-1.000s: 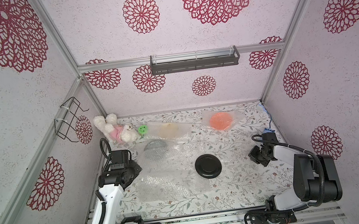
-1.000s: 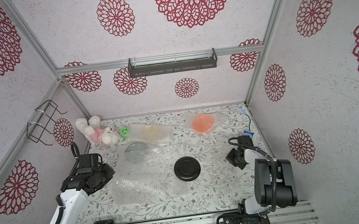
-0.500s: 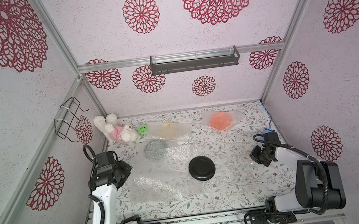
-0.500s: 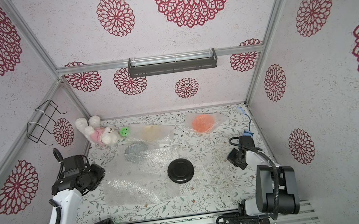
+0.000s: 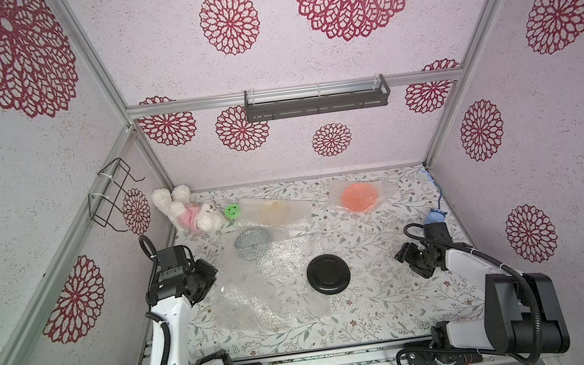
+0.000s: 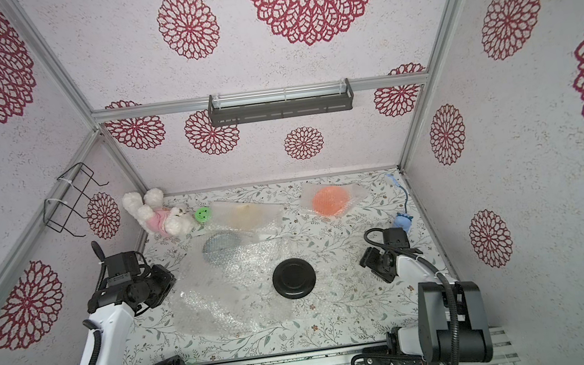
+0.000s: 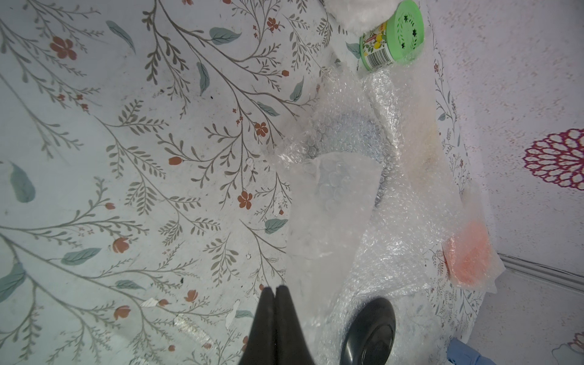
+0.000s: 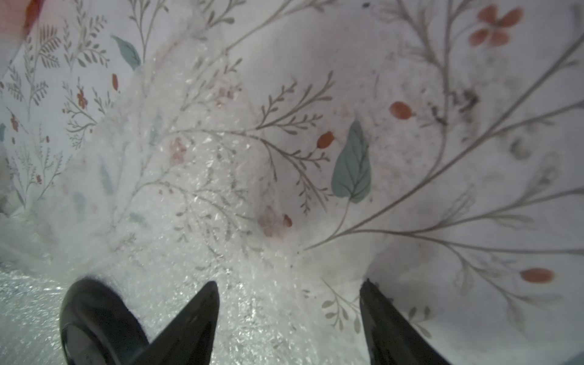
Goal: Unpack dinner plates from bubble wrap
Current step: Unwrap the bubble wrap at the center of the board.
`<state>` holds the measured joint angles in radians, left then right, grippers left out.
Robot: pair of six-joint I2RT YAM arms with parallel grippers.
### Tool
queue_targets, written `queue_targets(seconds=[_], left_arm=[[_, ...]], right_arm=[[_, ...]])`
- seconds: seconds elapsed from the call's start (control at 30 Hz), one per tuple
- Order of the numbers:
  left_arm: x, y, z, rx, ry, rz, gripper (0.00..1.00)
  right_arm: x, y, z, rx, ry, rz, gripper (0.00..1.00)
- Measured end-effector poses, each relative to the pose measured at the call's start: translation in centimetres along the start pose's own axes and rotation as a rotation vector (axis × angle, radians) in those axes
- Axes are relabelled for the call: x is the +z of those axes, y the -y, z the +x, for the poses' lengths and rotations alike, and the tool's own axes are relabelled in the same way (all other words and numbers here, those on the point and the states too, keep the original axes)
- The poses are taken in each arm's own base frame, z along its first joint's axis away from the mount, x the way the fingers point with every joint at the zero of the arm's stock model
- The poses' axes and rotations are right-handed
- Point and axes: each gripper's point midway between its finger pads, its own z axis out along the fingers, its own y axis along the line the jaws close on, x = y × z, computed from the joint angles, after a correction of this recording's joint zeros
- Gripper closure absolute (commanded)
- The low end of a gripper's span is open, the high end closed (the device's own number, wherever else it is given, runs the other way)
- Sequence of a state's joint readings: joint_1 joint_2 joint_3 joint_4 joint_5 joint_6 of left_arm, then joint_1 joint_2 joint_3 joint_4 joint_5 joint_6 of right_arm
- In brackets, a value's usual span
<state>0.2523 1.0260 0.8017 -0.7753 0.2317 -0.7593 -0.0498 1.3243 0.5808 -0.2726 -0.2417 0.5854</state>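
Note:
A black dinner plate [image 5: 328, 273] [image 6: 294, 278] lies bare on a loose, spread sheet of bubble wrap [image 5: 259, 301] mid-table. My left gripper [image 5: 213, 276] [image 7: 275, 289] is at that sheet's left edge, shut on it, and a flap rises beside its fingers. My right gripper [image 5: 406, 262] [image 8: 289, 282] hangs open over the sheet's right edge, holding nothing. Toward the back, the orange plate [image 5: 359, 198], the cream plate [image 5: 274, 212] and the blue-green plate [image 5: 254, 242] each lie inside bubble wrap.
A white plush bunny [image 5: 188, 213] and a small tub with a green lid lie in the back left corner. A small blue toy [image 5: 435, 217] sits by the right wall behind my right arm. A wire rack [image 5: 110, 198] hangs on the left wall.
My left gripper drew back to the left, dragging the loose sheet and the black plate a little leftward. My right gripper went from shut to open.

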Motion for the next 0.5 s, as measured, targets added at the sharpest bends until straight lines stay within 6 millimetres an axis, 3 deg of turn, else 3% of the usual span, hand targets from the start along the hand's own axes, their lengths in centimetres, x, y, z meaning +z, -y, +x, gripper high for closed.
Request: queue_targets(seconds=[0.23, 0.5], left_arm=[[0.9, -0.2, 0.5, -0.005, -0.030, 0.004, 1.00], [1.0, 0.1, 0.5, -0.004, -0.035, 0.020, 1.00]], right_arm=[[0.5, -2.1, 1.1, -0.038, -0.038, -0.100, 0.35], [1.3, -3.1, 1.8, -0.048, -0.070, -0.149, 0.64]])
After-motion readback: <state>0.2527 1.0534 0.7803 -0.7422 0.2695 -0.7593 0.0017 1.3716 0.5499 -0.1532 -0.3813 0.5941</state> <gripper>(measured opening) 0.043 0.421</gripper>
